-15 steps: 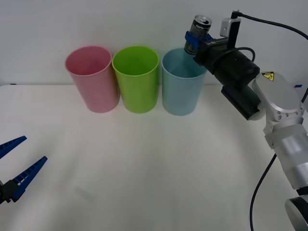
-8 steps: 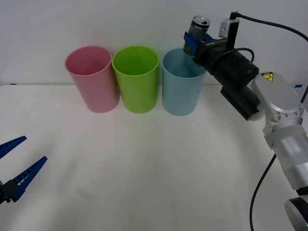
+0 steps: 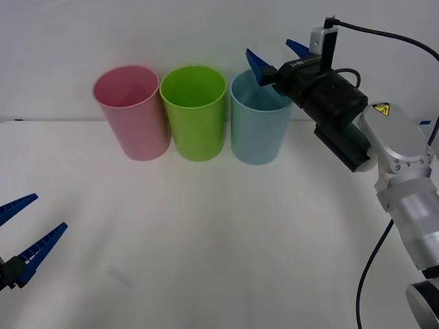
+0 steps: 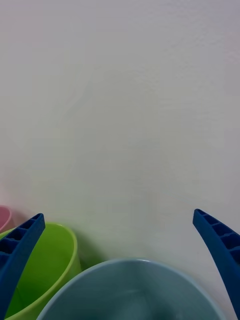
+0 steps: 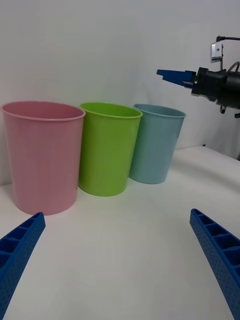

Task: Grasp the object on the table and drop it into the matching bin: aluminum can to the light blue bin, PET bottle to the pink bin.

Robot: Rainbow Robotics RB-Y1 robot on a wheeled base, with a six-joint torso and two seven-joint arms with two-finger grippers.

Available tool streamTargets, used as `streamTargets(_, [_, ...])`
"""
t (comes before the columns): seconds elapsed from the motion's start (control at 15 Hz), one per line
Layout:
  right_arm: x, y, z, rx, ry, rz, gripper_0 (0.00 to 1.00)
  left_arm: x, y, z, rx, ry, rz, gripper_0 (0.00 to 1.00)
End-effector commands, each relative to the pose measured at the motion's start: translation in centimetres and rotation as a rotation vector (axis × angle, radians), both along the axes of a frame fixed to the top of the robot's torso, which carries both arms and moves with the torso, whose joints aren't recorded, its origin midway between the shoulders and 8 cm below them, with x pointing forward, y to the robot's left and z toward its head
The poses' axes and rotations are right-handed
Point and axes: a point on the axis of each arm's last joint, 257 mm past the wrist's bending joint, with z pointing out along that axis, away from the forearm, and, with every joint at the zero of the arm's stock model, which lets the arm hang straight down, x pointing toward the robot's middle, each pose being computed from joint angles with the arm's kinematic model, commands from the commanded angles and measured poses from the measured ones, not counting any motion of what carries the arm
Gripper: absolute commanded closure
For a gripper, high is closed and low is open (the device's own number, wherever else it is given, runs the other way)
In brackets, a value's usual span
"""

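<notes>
Hovering over the light blue bin (image 3: 258, 126), the right gripper (image 3: 277, 56) has its fingers (image 4: 218, 246) spread wide, nothing between them; the can can't be seen. Down at the table's (image 3: 206, 233) near corner, the left gripper (image 3: 24, 229) waits, fingers released.

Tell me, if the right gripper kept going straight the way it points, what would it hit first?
Probably the white wall. The right gripper, open, hangs above the blue bin's rim and points past it at the wall; nothing else seems to lie between, though depth is hard to judge.
</notes>
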Motion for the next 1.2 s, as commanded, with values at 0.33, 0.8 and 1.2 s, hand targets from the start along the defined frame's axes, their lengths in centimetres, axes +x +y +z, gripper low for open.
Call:
streamTargets(0.33, [-2.2,-0.8,-0.6,-0.014,-0.013,0.028,0.00,0.0,0.0,0.0,0.000,0.000,0.000,0.00])
streamTargets(0.8, [-6.9,-3.4,-2.5,-0.047,-0.010,0.072,0.00,0.0,0.0,0.0,0.000,0.000,0.000,0.00])
streamTargets(1.2, [-12.1,-5.4,-4.8,-0.074,0.018,0.117,0.00,0.0,0.0,0.0,0.000,0.000,0.000,0.00])
